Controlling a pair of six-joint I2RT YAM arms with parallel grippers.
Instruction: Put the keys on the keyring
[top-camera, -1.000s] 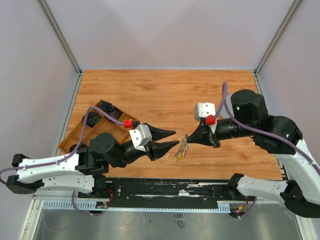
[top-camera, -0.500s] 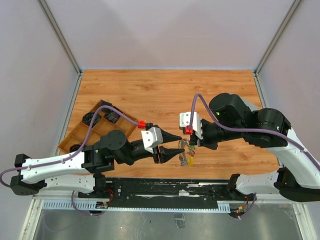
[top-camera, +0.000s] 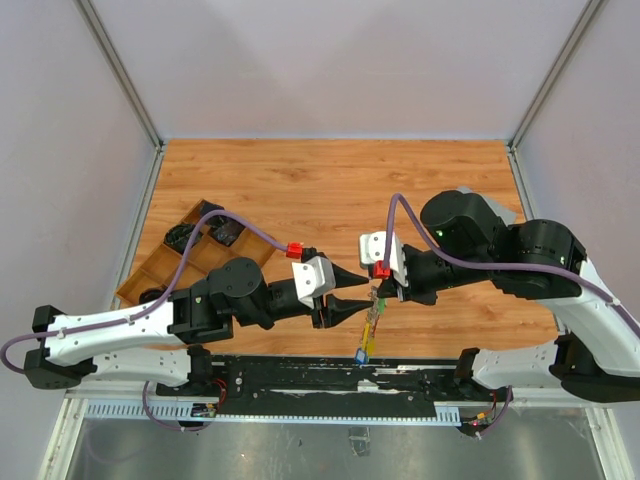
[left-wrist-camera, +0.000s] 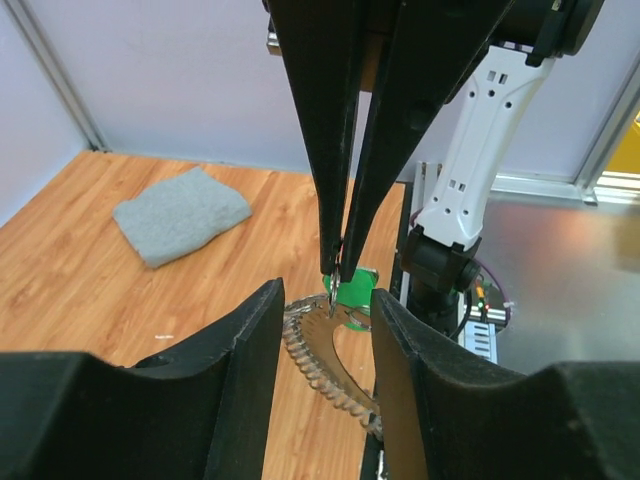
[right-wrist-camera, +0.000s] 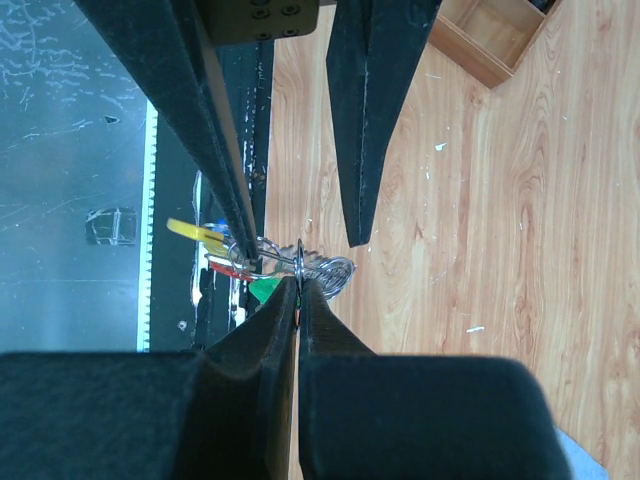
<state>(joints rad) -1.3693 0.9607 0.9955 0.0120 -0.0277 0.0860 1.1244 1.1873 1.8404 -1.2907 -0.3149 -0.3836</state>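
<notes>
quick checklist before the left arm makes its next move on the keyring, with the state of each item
1. Right tool shut on the keyring: ok
2. Left tool open, with a finger on each side of the ring: ok
3. Green key, yellow key and red key threaded on the ring they hang by: cannot tell
4. Beaded chain free of the left tool's fingers: cannot tell
5. Grey cloth lying apart from the work: ok
</notes>
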